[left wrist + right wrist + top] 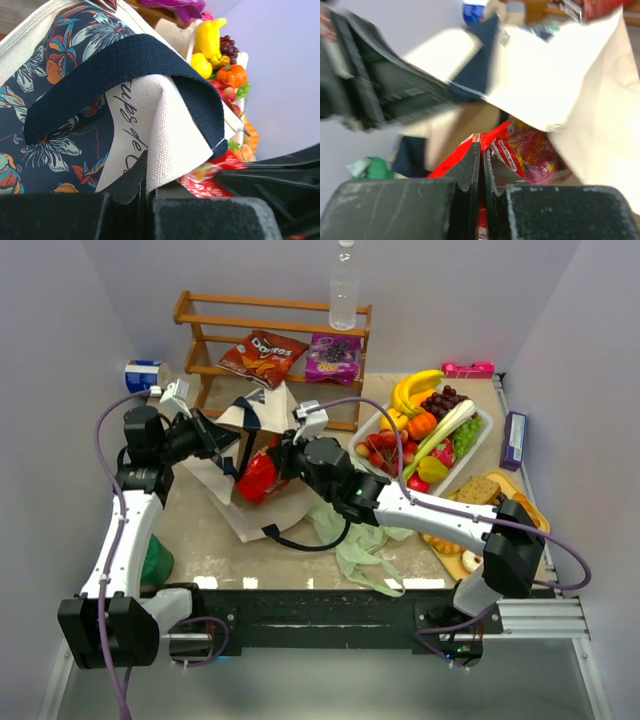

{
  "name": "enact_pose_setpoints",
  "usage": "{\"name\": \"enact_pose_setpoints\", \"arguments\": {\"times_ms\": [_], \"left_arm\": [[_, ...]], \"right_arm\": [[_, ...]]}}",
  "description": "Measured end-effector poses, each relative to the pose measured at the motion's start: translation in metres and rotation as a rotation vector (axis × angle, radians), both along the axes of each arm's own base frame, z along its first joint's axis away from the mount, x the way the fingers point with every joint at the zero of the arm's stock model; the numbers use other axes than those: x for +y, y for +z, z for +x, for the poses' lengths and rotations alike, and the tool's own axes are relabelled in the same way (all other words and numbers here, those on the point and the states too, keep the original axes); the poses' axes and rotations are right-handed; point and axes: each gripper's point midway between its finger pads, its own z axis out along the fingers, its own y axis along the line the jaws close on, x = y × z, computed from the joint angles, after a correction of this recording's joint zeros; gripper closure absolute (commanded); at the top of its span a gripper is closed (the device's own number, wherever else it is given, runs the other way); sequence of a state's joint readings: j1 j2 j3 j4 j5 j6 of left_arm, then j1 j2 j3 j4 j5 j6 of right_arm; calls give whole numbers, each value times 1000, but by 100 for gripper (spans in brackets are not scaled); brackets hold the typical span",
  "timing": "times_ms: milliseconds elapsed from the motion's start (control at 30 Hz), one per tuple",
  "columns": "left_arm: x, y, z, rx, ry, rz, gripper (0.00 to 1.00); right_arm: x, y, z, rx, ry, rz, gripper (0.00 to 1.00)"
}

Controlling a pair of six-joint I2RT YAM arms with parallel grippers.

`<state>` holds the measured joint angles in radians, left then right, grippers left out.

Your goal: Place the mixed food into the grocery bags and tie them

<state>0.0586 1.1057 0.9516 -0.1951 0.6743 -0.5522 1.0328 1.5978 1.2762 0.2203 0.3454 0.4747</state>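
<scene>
Pale green plastic, the thin bag (360,552) lies crumpled near the front edge, partly hidden under the right arm (440,515). Behind it the beige tote (225,502) sags open, its inside mostly blocked by both arms. The left gripper (147,192) is clamped on the tote's canvas edge beside the dark handle (125,65). The right gripper (481,167), in a blurred view, pinches a red snack packet (492,136) at the tote's mouth. Farther back: a tray (480,448) of fruit (425,425), a wooden rack (195,340) with two packets (262,357), a bottle (344,290) cut off at the top.

Tote (215,485) sits centre, snack packet (257,478) in its mouth; fruit tray (488,428) right, rack (270,302) behind, plastic bag (362,552) in front.
</scene>
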Motion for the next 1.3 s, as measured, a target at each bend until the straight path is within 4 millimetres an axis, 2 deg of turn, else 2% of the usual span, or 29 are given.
{"name": "enact_pose_setpoints", "arguments": {"times_ms": [100, 267, 300, 400, 500, 567, 667, 767, 800, 867, 967, 1100, 1200, 1300], "left_arm": [[-5, 12, -5, -11, -15, -46, 100], [-16, 36, -13, -32, -52, -142, 100], [-17, 40, -14, -40, -60, -161, 100], [-19, 42, -17, -47, -61, -186, 100], [-18, 36, -16, -36, -53, -190, 100], [-17, 31, -15, -23, -42, -190, 100], [-16, 20, -11, 9, -29, -190, 100], [-15, 13, -8, 28, -25, -192, 100], [-15, 12, -8, 31, -24, -192, 100], [-15, 10, -6, 35, -24, -189, 100], [-14, 5, -3, 37, -22, -174, 100], [-10, -7, 3, 46, -14, -139, 100], [-7, -14, 7, 49, -5, -116, 100], [-4, -19, 10, 46, 6, -97, 100]], "right_arm": [[-12, -25, -2, 26, -32, -44, 100], [-27, -48, 2, 34, -88, -97, 100], [-28, -49, 3, 29, -94, -103, 78], [-28, -44, 5, 9, -96, -106, 32], [-20, -26, 3, -9, -63, -88, 18], [-14, -9, -2, -17, -26, -64, 16], [-21, 5, -15, -4, 14, -51, 17], [-36, 23, -32, 12, 41, 3, 24], [-41, 24, -38, 23, 54, 20, 31], [-50, 16, -48, 57, 67, 34, 37], [-55, -28, -60, 152, 85, -5, 48], [-69, -119, -83, 337, 105, -130, 64], [-79, -157, -98, 433, 113, -176, 69], [-80, -170, -105, 482, 120, -182, 73]]}}
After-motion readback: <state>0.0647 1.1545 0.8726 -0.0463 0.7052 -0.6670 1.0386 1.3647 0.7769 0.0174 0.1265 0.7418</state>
